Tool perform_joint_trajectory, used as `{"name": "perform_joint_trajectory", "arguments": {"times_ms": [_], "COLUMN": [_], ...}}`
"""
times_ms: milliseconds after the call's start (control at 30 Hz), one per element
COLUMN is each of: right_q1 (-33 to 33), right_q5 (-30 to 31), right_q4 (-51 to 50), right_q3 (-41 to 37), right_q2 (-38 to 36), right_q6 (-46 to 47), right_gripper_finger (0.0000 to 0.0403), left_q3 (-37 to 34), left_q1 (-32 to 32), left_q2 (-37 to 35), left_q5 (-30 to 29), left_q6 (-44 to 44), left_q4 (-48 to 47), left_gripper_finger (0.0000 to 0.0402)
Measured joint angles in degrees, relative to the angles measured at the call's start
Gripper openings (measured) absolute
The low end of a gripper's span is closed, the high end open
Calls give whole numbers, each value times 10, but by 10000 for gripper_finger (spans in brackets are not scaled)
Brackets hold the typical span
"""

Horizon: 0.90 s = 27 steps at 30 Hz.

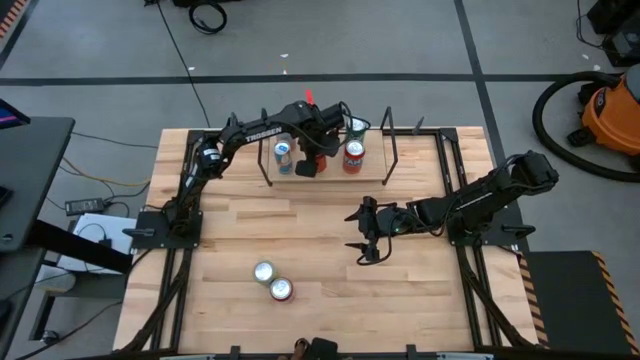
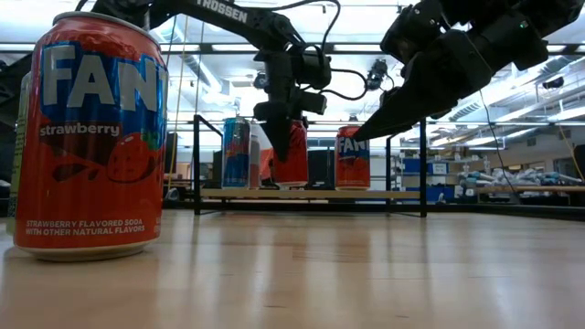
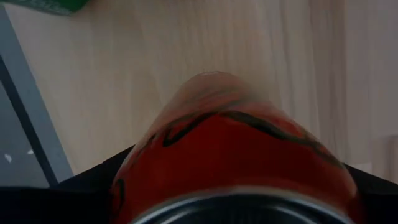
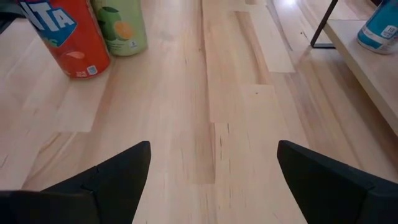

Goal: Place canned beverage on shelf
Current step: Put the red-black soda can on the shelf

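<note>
High view: left gripper point(image 1: 312, 163) over the shelf point(image 1: 372, 176), around a red can point(image 1: 318, 163) between a blue can point(image 1: 284, 154) and another red can point(image 1: 353, 155).

Low view: red can stands on the shelf plank.

Left wrist view: can fills the frame; jaws open, not gripping it.

Right wrist view: right gripper point(image 4: 213, 177) over the worktop point(image 4: 186, 112), jaws apart, empty.

Red can point(image 4: 62, 34) and green can point(image 4: 121, 25) stand touching on the table point(image 4: 230, 124) beyond the spread gripper point(image 4: 214, 180).

cans on shelf point(image 1: 375, 170): at least 4 | cans on table point(image 1: 330, 290): 2 point(image 1: 282, 290) | robot arms: 2 point(image 1: 250, 135)
</note>
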Motion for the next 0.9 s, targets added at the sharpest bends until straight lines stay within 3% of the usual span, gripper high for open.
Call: {"name": "perform_joint_trajectory", "arguments": {"times_ms": [400,633,900], "right_q1": [14,14,14], "right_q5": [-9,-9,-6], "right_q4": [0,0,0], "right_q3": [0,0,0], "right_q2": [0,0,0], "right_q6": [-5,-5,-4], "right_gripper_finger": [362,362,362], "left_q3": [1,1,1], "left_q1": [-9,-19,-27], "left_q2": [0,0,0], "left_q5": [-11,-55,-58], "left_q6": [0,14,11], "left_q4": [13,15,15], "left_gripper_finger": [384,389,389]}}
